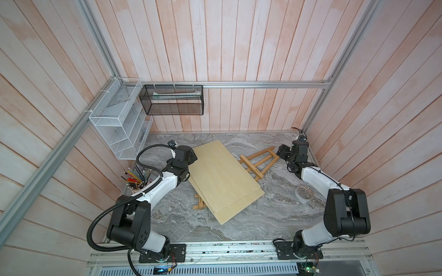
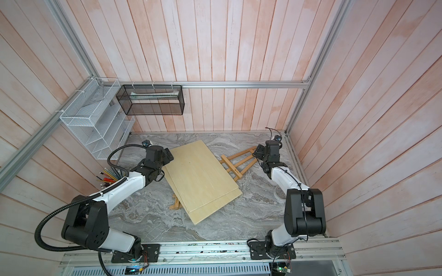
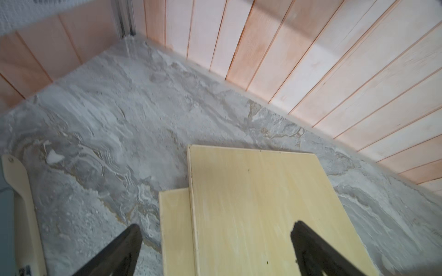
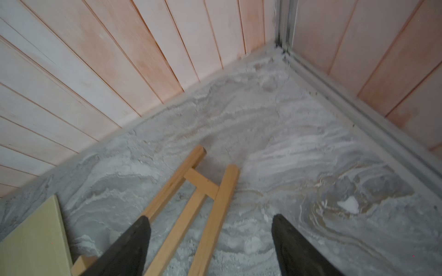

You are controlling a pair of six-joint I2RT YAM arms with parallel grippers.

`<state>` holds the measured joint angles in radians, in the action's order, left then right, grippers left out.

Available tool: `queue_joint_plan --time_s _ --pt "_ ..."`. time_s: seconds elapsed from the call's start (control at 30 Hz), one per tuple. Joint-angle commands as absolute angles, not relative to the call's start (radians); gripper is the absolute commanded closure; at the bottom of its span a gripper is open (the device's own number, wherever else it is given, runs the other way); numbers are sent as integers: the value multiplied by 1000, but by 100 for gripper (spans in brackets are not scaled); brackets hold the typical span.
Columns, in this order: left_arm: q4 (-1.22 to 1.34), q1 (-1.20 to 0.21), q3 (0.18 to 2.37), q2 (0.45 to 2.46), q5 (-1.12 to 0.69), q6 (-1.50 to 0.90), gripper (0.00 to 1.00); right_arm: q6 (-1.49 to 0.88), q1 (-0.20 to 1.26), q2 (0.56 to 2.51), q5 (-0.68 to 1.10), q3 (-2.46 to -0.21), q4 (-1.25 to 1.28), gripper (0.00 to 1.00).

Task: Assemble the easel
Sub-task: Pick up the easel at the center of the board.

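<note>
Grey marbled tabletop [image 1: 275, 215] under the easel [image 1: 257, 170]; plank walls [image 1: 239, 47], perhaps whitewashed.

Dark mark on a bar of the small honey-brown wooden slat easel [image 1: 254, 170] too small to read. In the right wrist view, cut off at the picture's edge, one slat behind a black finger [image 4: 129, 246] of the right gripper [image 4: 210, 216]. Lower of two pale flat plywood boards [image 1: 224, 176] nearly all covered by the upper one. Short brown wooden stub [image 1: 199, 203] poking out beneath them, rest hidden.
</note>
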<state>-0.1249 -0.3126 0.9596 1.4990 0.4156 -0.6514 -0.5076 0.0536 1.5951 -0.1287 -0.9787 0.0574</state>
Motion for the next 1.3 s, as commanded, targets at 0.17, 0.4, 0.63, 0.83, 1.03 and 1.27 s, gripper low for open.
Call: queue_joint_plan --time_s 0.17,0.4,0.63,0.83,1.03,1.27 --pt "-233 -322 942 1481 377 -776 0 -604 62 1767 -17 -1093 -112 23" --pt "-236 -322 947 1488 351 -782 0 -600 93 1849 0 -1128 -120 26" --pt "-259 -328 925 1493 341 -806 0 -593 123 1893 -45 -1143 -172 29" --pt "-261 -330 936 1505 336 -805 0 -589 126 1921 -57 -1141 -170 35" --pt "-260 -349 933 1498 359 -788 0 -587 133 1966 -72 -1171 -195 38" --pt "-260 -353 943 1499 366 -773 0 -594 156 1991 -96 -1164 -204 46"
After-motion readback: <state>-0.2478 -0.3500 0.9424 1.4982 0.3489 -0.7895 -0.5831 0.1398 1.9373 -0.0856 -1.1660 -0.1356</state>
